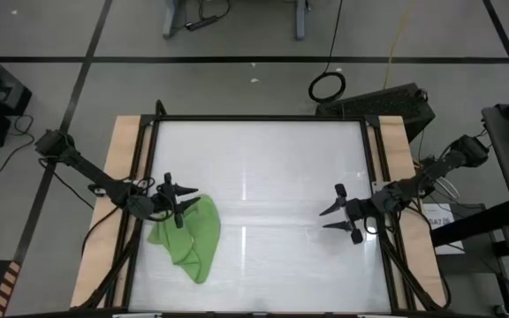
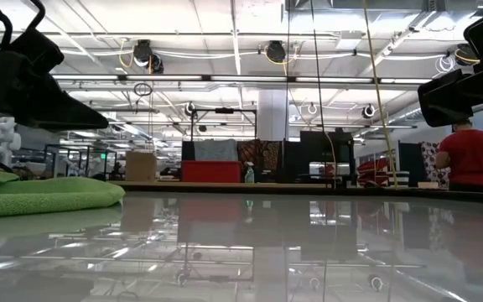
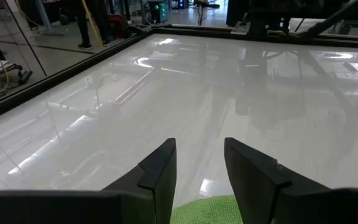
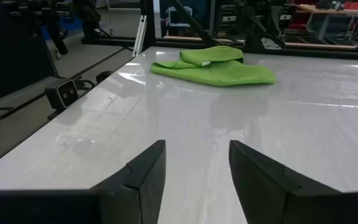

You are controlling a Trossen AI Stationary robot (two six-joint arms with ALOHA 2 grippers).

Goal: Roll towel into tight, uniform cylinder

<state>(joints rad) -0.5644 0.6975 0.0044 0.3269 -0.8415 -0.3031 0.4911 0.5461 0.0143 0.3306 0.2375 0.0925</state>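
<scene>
Towel (image 1: pixel 188 238) lies under left end effector (image 1: pixel 182 201).

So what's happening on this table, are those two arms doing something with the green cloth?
A lime-green towel lies loosely crumpled, not rolled, on the white table, toward its left side. The left gripper sits open right at the towel's edge, seemingly about to work on it. The right gripper waits open over the bare right side, well away from the cloth.

A glossy white table (image 1: pixel 263 168) with pale wooden side strips stands on a grey floor (image 1: pixel 237 84) crossed by dark lines. Beyond it, a hall with bright ceiling strip lights (image 2: pixel 250 80), a red cabinet (image 2: pixel 210 171) and a person in a red shirt (image 2: pixel 470 157).
</scene>
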